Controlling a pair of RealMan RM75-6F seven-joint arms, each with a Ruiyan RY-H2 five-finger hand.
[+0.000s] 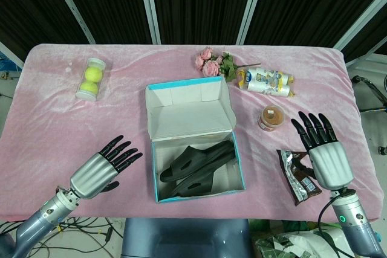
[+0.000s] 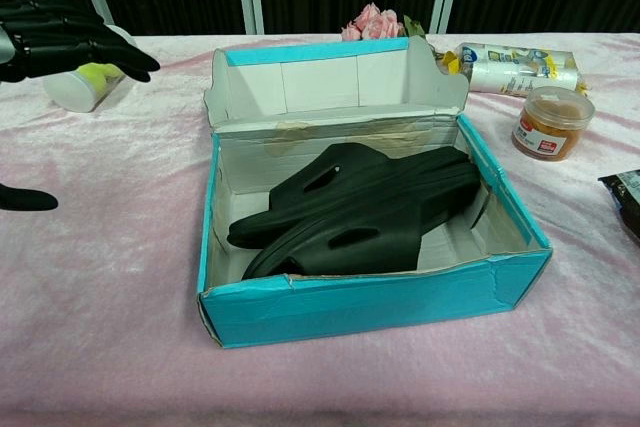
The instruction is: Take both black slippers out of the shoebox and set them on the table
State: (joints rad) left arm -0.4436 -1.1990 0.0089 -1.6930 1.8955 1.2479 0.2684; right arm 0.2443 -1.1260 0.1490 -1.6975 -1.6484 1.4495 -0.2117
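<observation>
both slippers still boxed, hands yet to reach in

my two hands hover over the pink-covered desk (image 1: 54, 125) on either side of the open shoebox (image 1: 191, 96), and neither holds anything. my left hand (image 1: 104, 167) lies to the left of the box with its dark fingers spread wide and pointing toward it; my right hand (image 1: 321, 148) is well apart on the other side, fingers fanned out and pointing up the desk, just beside a brown snack packet (image 1: 299, 175). the two black slippers (image 2: 362, 209) lie inside the shoebox, one overlapping the other, toes toward the left wall of the box. as i judge it, the task has not begun: no slipper is out, none is touched, and both must be lifted over the blue rim and set down on the cloth. around the box stand things i need not disturb: a tube of tennis balls (image 1: 91, 79), a bunch of pink roses (image 1: 213, 63), a wrapped packet (image 1: 266, 81) and a small jar (image 1: 273, 117).
</observation>
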